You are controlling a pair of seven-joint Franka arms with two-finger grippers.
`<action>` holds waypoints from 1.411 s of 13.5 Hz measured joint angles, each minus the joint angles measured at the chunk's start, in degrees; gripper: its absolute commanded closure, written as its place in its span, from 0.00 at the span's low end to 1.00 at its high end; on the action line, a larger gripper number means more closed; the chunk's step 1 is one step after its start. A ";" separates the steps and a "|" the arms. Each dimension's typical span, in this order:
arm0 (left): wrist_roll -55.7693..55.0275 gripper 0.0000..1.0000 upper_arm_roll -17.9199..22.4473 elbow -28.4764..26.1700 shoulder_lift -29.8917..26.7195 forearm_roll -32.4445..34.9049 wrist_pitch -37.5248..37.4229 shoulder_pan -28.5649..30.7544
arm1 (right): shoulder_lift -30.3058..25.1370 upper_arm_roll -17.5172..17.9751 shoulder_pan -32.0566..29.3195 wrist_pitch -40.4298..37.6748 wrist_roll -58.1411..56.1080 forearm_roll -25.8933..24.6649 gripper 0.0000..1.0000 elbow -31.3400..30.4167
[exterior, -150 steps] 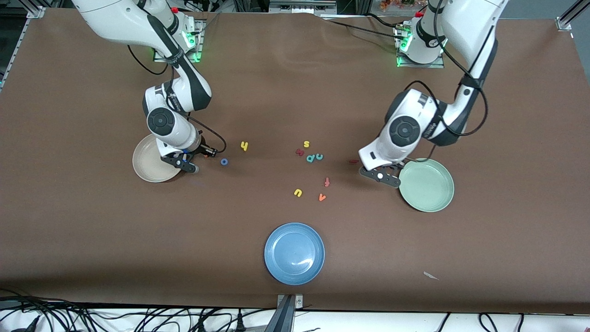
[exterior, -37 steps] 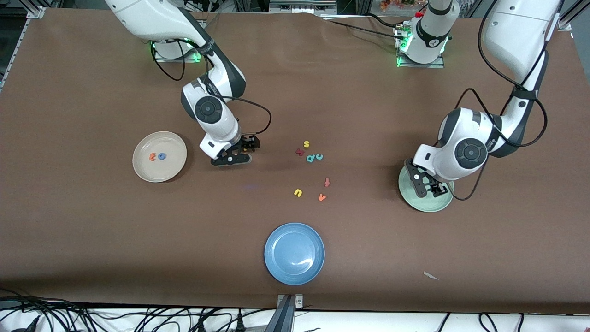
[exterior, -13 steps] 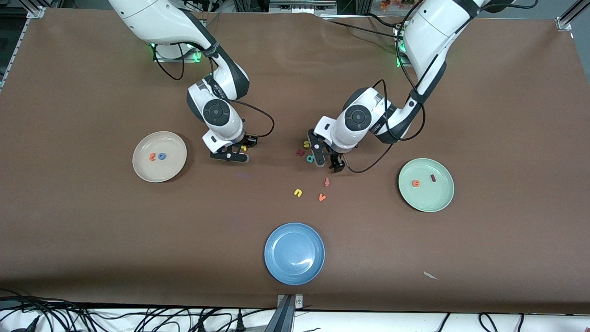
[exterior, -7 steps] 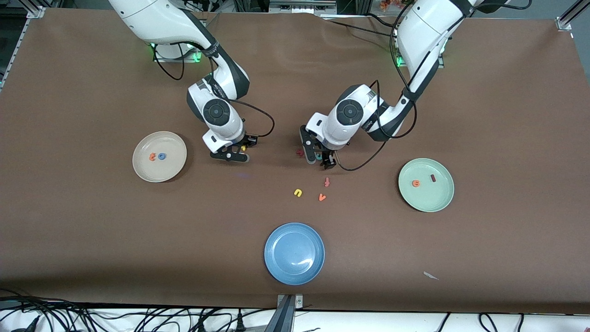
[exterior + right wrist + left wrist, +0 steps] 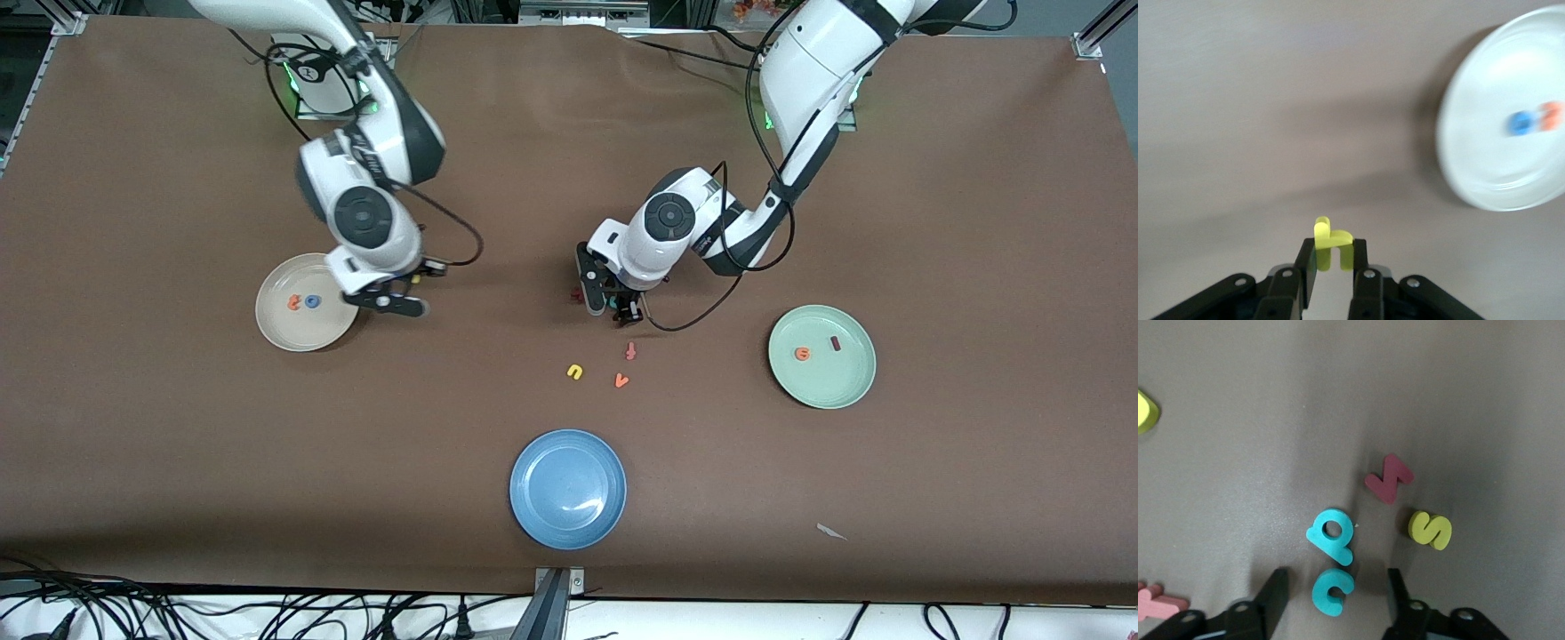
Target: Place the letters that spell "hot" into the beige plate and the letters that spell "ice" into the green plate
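Four of six letters were plated; your h and c remained.

Right end effector (image 5: 1331,263) clamped yellow h (image 5: 1330,241) just beside the beige plate (image 5: 276,329), at its three o'clock, which held t (image 5: 292,302) and o (image 5: 312,301). Left end effector (image 5: 1335,600), fingers apart, straddled teal c (image 5: 1333,591) on the bench (image 5: 889,498); green plate (image 5: 853,387) held e (image 5: 803,354) and i (image 5: 835,341).

teal c (image 5: 1333,591) | crowded by p (image 5: 1330,535) | elsewhere open tabletop (image 5: 933,222)

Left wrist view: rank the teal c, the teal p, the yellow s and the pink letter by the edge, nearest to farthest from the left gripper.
1. Teal c, between the left gripper fingers.
2. Teal p, beside the c.
3. Yellow s, beside the dark red letter.
4. Pink letter, farthest.
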 measured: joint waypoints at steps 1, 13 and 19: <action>0.01 1.00 0.01 0.14 -0.04 0.46 0.01 0.01 | -0.35 -2.44 -0.06 -1.92 -3.74 0.00 0.88 -0.03; -0.08 1.00 -0.71 1.80 -5.69 1.61 -13.58 3.23 | 2.36 -13.40 -0.71 13.53 -25.11 1.41 0.50 -13.52; 3.95 1.00 -0.47 1.87 -10.93 1.86 -23.22 12.61 | 0.19 -14.39 -0.72 14.12 -25.17 1.42 0.02 -11.50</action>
